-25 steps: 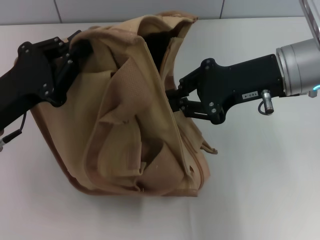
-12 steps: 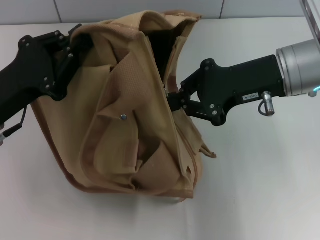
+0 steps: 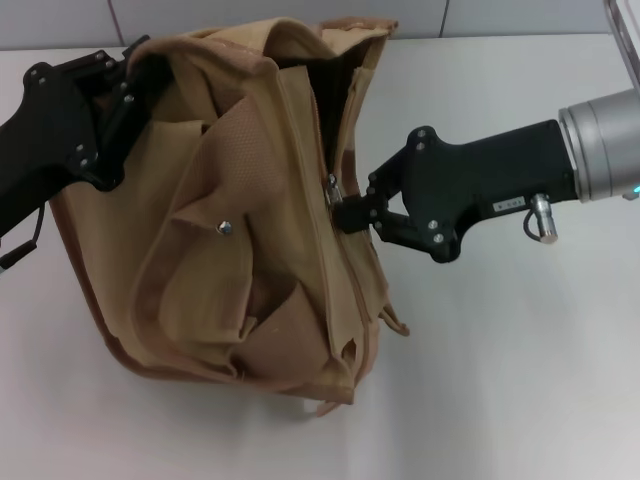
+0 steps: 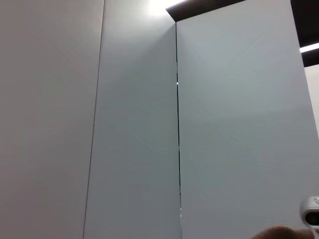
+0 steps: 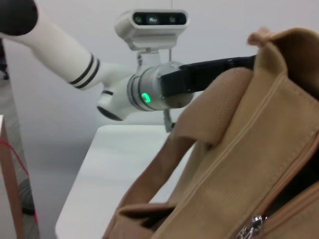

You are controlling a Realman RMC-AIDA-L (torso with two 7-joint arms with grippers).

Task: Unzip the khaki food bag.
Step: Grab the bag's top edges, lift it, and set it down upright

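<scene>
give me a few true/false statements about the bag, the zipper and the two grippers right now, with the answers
1. The khaki food bag sits on a white table. True.
2. The right gripper is at the silver zipper pull. True; its fingertips are pinched right beside the pull.
3. The left gripper is parked far from the bag. False; it is at the bag's upper far corner, against the fabric.
4. The zipper is closed along its whole length. False; a dark opening shows on the far side of the pull.
5. The bag lies flat and neatly folded. False; it is bulky and crumpled, with its handles draped over it.
</scene>
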